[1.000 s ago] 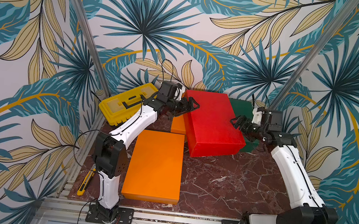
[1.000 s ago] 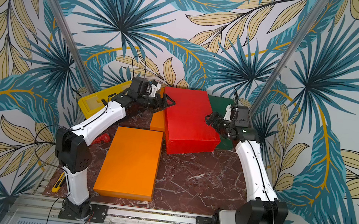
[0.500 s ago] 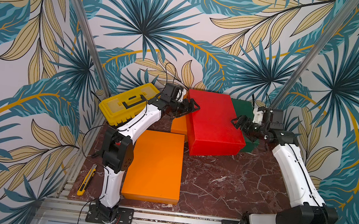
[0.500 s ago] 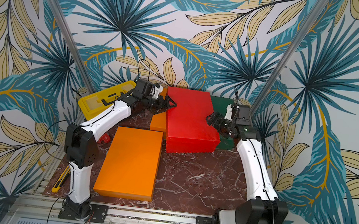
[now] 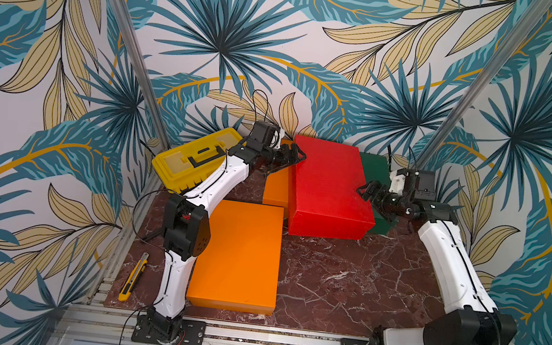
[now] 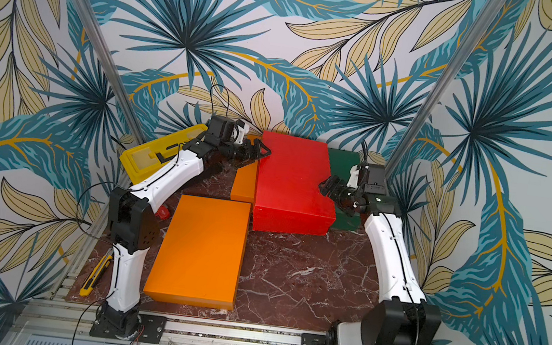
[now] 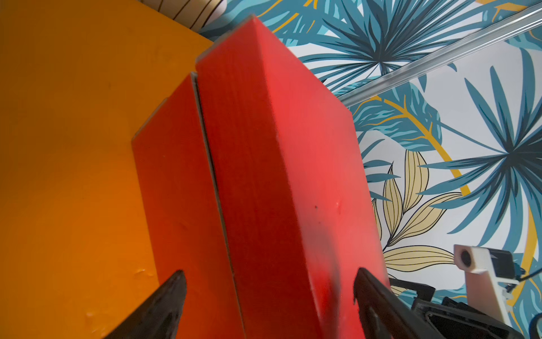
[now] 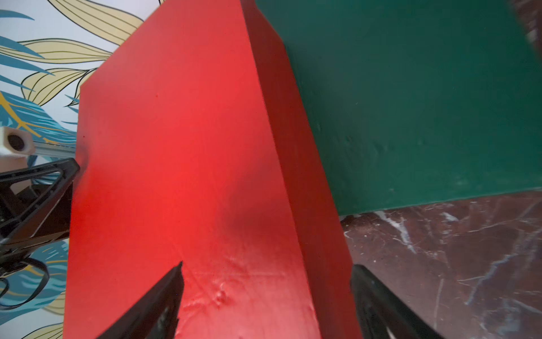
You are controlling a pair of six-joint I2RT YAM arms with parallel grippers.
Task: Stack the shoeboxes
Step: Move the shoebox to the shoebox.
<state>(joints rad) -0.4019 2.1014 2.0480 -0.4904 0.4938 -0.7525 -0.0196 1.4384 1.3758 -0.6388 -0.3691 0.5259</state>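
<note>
Found the plain red lidded cardboard shoebox (image 5: 330,187) at centre back in both top views, hanging over the part-hidden orange cardboard shoebox (image 5: 276,189) and the dark green cardboard shoebox (image 5: 373,167). Left the second orange cardboard shoebox (image 5: 239,255) lying free at lower centre. Saw the red one pinched, apparently, in the wide-spread jaws of left gripper (image 5: 295,159) and right gripper (image 5: 367,191) at opposite sides. Feared slippage or a lifted lid from uneven pull, dropping one end askew. Against a second earlier: had drifted slightly toward the frame's top, both arms along.

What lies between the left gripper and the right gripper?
The red shoebox spans from left gripper to right gripper; both top views show it.
</note>
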